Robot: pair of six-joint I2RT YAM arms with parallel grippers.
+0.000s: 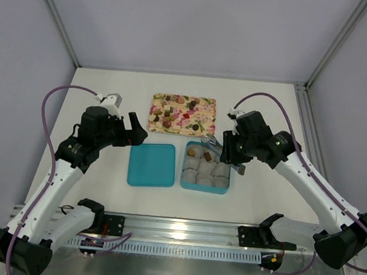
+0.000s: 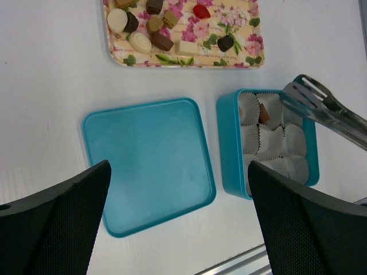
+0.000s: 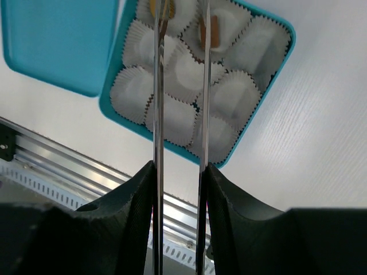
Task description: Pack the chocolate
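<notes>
The chocolate (image 2: 161, 41) lies mostly on the flowered tray (image 2: 252, 54), toward 12 o'clock on the table (image 1: 110, 91) in the top view. The left wrist view cuts off the tray's far edge, so the pieces along it show only in part. Dark, light brown and cream pieces cluster at the tray's 9 o'clock end. One red piece (image 2: 201, 10) and a lone dark one (image 2: 226, 42) lie nearer 3 o'clock. Two brown pieces sit inside the teal box (image 2: 226, 149), in the paper cups (image 3: 172, 117) of its far row. In the right wrist view one of them (image 3: 211, 31) is crossed by a tong blade and the other is clipped by the top edge. The blade tips run out of that frame, and from above they are too small to make out.

The box stands at about 5 o'clock from the tray. Its teal lid (image 1: 151, 165) lies flat just beside it at 9 o'clock.

The right gripper (image 1: 226, 149) comes in from 3 o'clock, with the arm stretched and the wrist tipped down over the box's far right corner. Its fingers (image 3: 137, 200) pinch the metal tongs (image 2: 324, 106), whose two blades stand apart. The left gripper (image 1: 137, 130) hovers at the lid's 11 o'clock, with the arm bent at the elbow. Its fingers (image 2: 63, 220) are spread wide and hold nothing.
</notes>
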